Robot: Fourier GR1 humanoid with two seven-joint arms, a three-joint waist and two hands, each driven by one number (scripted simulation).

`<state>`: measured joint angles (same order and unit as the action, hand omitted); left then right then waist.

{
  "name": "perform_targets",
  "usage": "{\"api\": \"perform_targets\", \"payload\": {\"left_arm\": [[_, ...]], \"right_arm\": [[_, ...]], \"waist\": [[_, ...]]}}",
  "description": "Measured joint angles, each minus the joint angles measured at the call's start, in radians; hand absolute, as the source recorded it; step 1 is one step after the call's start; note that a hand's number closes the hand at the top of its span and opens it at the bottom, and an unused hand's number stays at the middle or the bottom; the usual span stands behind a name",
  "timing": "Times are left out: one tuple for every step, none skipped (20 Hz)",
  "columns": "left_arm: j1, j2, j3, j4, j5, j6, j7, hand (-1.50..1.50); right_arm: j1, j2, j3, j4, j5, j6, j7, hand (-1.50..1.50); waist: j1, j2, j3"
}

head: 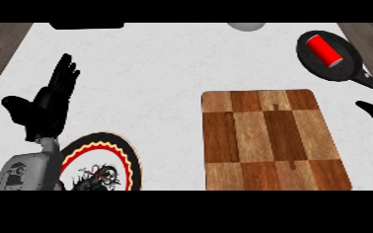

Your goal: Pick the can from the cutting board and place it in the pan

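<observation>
The left robot hand (51,96) is held open, grasping nothing; the right robot hand (364,106) is barely seen, its state untellable. One red can (325,50) is laid in one pan (312,63), beyond one cutting board (271,139).

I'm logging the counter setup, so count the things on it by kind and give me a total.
Can, red, lying in the pan: 1
Pan, black: 1
Cutting board, wooden: 1
Plate, patterned: 1
Black object, at the far edge: 1
Grey round object, at the far edge: 1
Total: 6
</observation>
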<state>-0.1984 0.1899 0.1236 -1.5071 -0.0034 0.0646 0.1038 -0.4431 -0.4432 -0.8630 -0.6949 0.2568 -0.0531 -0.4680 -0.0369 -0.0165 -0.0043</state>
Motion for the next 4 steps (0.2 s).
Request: {"api": "perform_targets", "payload": {"left_arm": [[0.008,-0.002,-0.002,-0.007,0.0,-0.001,-0.001,0.0],[0.009,0.0,0.003,-0.009,0.003,-0.002,0.0,0.0],[0.009,0.001,0.004,0.003,0.003,-0.004,-0.01,0.0],[0.015,-0.001,0.003,0.009,0.0,-0.005,-0.019,0.0]], "right_arm": [[0.026,0.023,0.009,-0.057,-0.006,0.009,0.023,-1.5],[0.053,0.044,0.02,-0.117,-0.01,0.019,0.054,-1.5],[0.078,0.066,0.032,-0.18,-0.01,0.018,0.088,-1.5],[0.108,0.086,0.042,-0.249,-0.014,0.024,0.122,-1.5]], "waist": [[-0.001,0.0,0.0],[-0.001,0.0,0.0],[-0.001,0.001,0.0],[-0.001,0.002,0.0]]}}
